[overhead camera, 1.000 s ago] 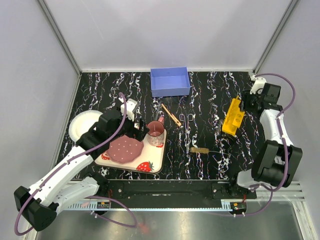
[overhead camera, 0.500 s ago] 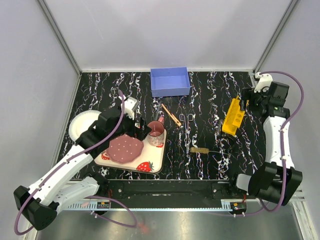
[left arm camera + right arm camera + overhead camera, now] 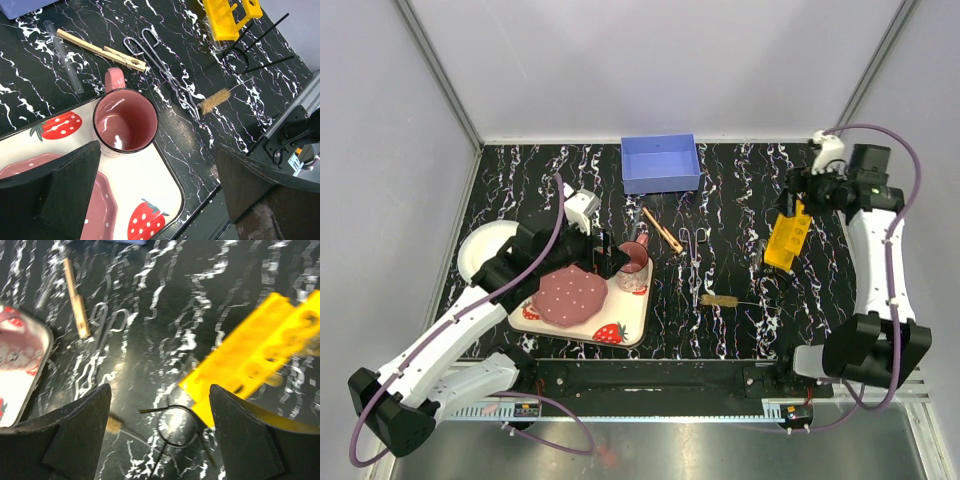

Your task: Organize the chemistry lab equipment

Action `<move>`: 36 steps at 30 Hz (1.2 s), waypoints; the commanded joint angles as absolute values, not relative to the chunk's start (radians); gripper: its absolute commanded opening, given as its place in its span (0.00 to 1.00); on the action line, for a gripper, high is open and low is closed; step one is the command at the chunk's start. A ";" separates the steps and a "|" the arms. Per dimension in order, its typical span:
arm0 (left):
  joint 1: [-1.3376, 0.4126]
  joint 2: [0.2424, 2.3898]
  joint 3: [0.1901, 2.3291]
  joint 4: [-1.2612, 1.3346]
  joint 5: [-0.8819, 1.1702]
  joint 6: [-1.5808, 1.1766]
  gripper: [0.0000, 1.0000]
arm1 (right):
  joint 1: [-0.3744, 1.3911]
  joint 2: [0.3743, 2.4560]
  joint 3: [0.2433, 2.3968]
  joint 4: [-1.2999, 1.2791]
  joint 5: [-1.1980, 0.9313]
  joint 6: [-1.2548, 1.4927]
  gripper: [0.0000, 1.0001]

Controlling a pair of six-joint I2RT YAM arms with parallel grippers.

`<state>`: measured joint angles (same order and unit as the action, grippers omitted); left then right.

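The yellow holed rack (image 3: 786, 232) lies at the right of the table. A dark wire ring stand (image 3: 767, 268) rests by its near end. The wooden clamp (image 3: 662, 230), metal forceps (image 3: 694, 250) and bristle brush (image 3: 720, 300) lie in the middle. My right gripper (image 3: 800, 190) is open and empty above the rack's far end; its wrist view shows the rack (image 3: 255, 360), ring (image 3: 176, 427) and brush (image 3: 114, 424) below. My left gripper (image 3: 602, 258) is open and empty over the tray by the pink cup (image 3: 125, 120). Its view shows the clamp (image 3: 102, 49), forceps (image 3: 162, 70) and a clear tube (image 3: 62, 50).
A blue box (image 3: 660, 163) stands at the back centre. The strawberry-print tray (image 3: 625, 335) with the pink plate (image 3: 567, 295) and cup (image 3: 632, 265) sits front left. A white bowl (image 3: 480, 250) is at the left edge.
My right arm has swung left from the table's right edge until its gripper is over the rack's far end. My left gripper has shifted slightly beside the cup.
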<state>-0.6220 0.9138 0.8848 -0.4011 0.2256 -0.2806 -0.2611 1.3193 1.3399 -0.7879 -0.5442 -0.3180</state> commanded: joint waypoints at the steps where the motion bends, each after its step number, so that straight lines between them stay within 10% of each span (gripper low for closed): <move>1: -0.617 0.911 0.920 -0.345 0.256 -0.313 0.99 | -0.123 1.379 1.404 -0.923 -0.552 -0.336 0.85; 11: -0.617 0.874 0.893 -0.365 0.218 -0.321 0.99 | 0.136 1.632 1.437 -0.933 -0.284 -0.244 0.79; 36: -0.615 0.827 0.827 -0.373 0.189 -0.325 0.99 | 0.152 1.902 1.376 -0.830 0.147 -0.245 0.61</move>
